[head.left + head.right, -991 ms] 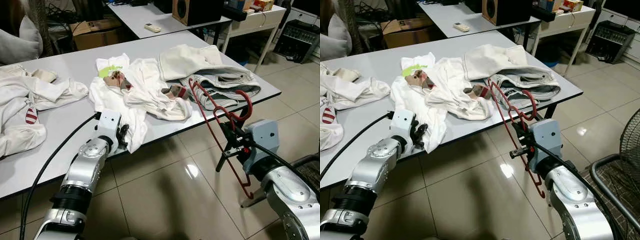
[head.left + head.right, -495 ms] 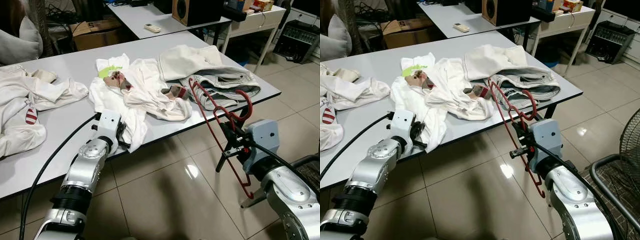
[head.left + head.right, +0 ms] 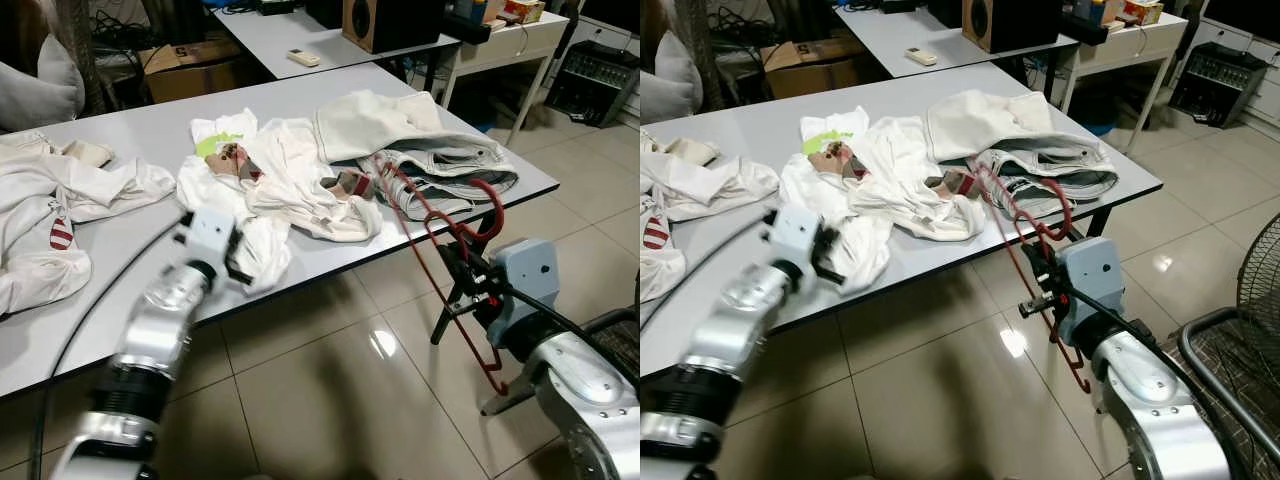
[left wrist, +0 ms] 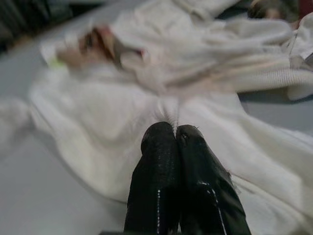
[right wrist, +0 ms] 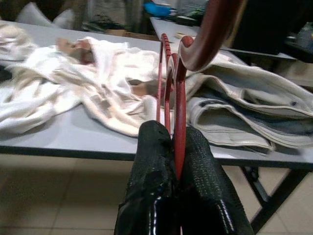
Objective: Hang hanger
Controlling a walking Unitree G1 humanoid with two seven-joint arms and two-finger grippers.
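A red wire hanger stands tilted off the front right corner of the grey table, its top leaning over the table edge. My right gripper is shut on it near the neck below the hook; its fingers clamp the red wire. A crumpled white garment lies mid-table. My left gripper is at the table's front edge, blurred, and is shut on that garment's hem, with the cloth bunched at its closed fingertips.
Another white garment lies at the table's left, and folded pale clothes at its right end. Behind stands a second table with a speaker and a remote. A fan stands on the tiled floor at right.
My left arm has moved slightly, pulling the white garment's hanging hem up off the table edge. The right arm and hanger have stayed put.
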